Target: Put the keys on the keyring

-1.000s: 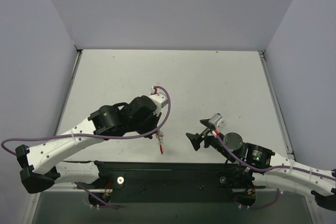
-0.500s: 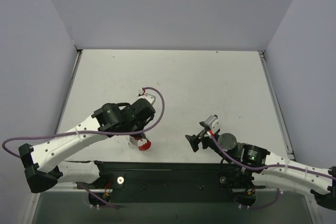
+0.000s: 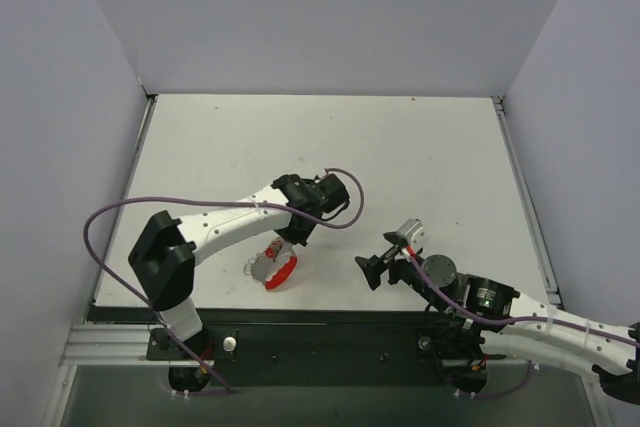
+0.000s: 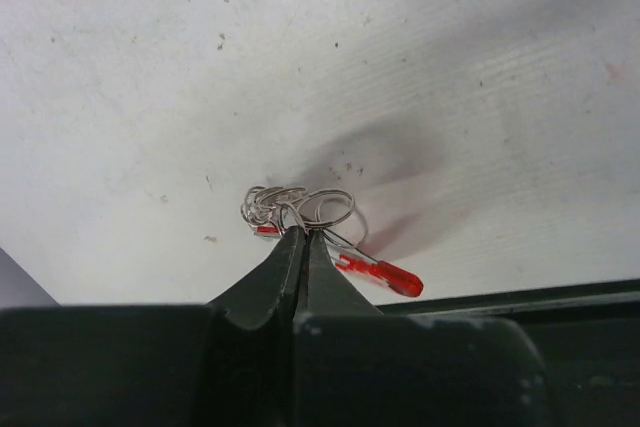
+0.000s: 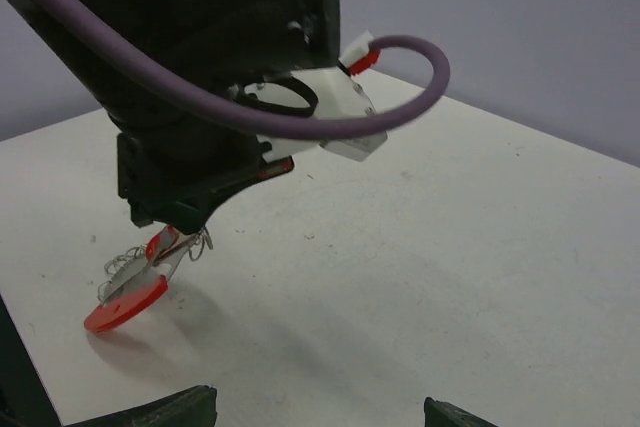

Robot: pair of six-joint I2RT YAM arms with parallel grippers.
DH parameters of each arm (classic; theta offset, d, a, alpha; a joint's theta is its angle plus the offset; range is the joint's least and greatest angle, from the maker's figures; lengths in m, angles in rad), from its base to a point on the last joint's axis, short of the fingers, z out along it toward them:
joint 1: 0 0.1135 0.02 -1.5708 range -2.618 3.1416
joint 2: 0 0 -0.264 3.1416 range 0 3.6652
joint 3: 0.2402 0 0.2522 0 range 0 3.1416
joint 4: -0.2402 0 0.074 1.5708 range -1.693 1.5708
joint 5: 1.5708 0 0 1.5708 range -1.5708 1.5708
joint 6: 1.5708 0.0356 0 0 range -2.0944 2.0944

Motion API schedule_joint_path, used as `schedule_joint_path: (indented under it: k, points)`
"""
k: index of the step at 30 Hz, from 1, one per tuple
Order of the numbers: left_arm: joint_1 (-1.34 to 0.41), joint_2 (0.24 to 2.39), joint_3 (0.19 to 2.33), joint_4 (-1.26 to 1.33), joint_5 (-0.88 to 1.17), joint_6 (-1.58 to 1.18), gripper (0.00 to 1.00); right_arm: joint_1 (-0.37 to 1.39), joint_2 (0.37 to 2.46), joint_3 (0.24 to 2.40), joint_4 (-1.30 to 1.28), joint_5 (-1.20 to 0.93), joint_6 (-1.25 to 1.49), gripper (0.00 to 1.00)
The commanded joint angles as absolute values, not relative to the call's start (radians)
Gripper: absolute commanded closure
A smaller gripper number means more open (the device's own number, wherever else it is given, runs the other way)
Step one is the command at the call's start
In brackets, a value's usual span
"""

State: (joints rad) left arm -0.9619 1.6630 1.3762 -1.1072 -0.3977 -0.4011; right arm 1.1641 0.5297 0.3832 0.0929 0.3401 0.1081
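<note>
The red curved carabiner-like keyring [image 3: 283, 269] hangs tilted near the white table's [image 3: 400, 147] 6 o'clock edge. Its thin silver wire rings [image 4: 270, 209] are pinched in the left gripper [image 4: 303, 237], whose forearm angles down toward 7 o'clock. At 5 o'clock, the right gripper [image 3: 372, 269] hovers with its jaws apart.

Red keyring [image 5: 128, 307], apparently in left pincer [image 5: 180, 232]
</note>
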Motion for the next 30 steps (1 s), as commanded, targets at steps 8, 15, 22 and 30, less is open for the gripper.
schedule_joint_path:
  k: [8, 15, 22, 30]
  points:
    - [-0.871, 1.640, 1.482, -0.844, -0.422, -0.278, 0.11, 1.155, 0.480, 0.394, 0.034, 0.382, 0.141, 0.00]
    - [-0.762, 1.381, 1.296, -0.589, -0.318, -0.314, 0.10, 1.154, 0.491, 0.426, 0.032, 0.432, 0.150, 0.00]
    - [-0.687, 1.136, 1.025, -0.375, -0.258, -0.371, 0.09, 1.126, 0.626, 0.544, 0.035, 0.656, 0.176, 0.00]
    - [-0.672, 1.068, 0.919, -0.331, -0.270, -0.341, 0.06, 0.740, 0.830, 0.656, 0.035, 0.401, 0.307, 0.00]
